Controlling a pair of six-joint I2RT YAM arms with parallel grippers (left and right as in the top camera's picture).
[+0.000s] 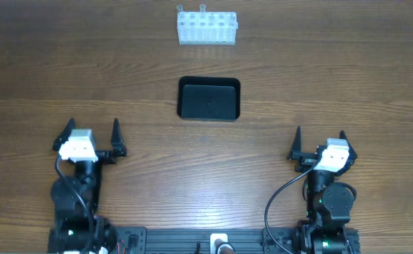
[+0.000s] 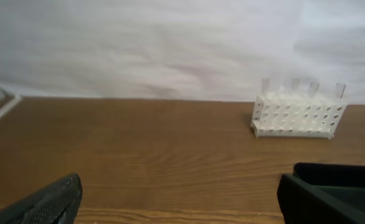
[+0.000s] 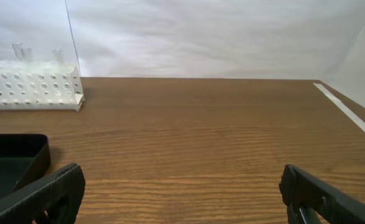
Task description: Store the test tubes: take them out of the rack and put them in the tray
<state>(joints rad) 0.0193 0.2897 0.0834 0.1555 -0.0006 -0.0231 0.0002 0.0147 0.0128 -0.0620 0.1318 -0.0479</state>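
While left gripper (image 1: 93,125) is moving and right gripper (image 1: 320,134) is sitting still, both with fingers apart, empty, we are eyeing rack (image 1: 206,29) ahead beyond tray (image 1: 208,99), tubes (image 1: 202,9) upright, seemingly nearer left gripper.

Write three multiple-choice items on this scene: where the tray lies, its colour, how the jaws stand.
1. In the top view, where is the tray relative to the rack?
A. Above it
B. Below it, apart from it
C. On it

2. What colour is the tray?
A. White
B. Black
C. Blue

3. How do the jaws of the left gripper and right gripper stand?
A. Both open
B. Both shut
C. One shut on a tube

1 B: bare table shows between them.
2 B: its floor and rim are black.
3 A: each pair stands spread, holding nothing.
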